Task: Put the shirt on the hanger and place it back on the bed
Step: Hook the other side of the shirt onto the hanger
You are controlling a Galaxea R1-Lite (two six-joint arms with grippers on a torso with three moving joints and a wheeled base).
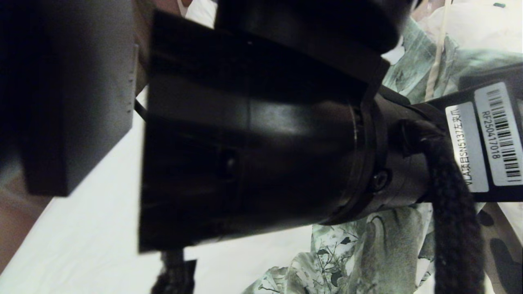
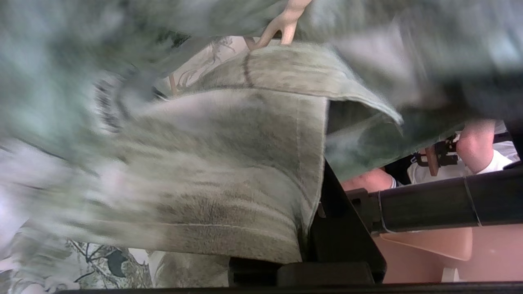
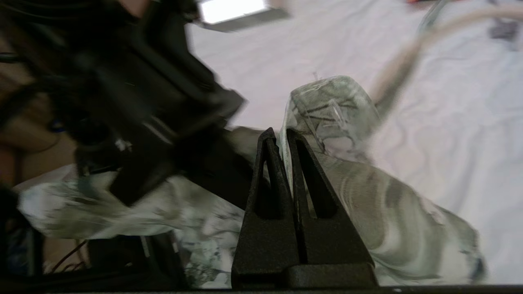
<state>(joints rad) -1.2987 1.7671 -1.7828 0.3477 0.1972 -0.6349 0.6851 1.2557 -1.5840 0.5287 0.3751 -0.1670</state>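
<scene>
You see right gripper point(image 3: 282, 136) clenched on shirt point(image 3: 367, 196) fold, lifting cloth toward hanger point(image 3: 398, 67) at 1 o'clock; left gripper point(image 2: 327, 228) pinches shirt too.

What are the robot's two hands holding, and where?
Both hold the shirt. The right gripper pinches a raised fold of its cloth; the left gripper clamps its fabric edge.

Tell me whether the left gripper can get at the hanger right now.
Probably not: the left gripper is shut on the shirt, and the hanger sits beyond folds of that cloth.
</scene>
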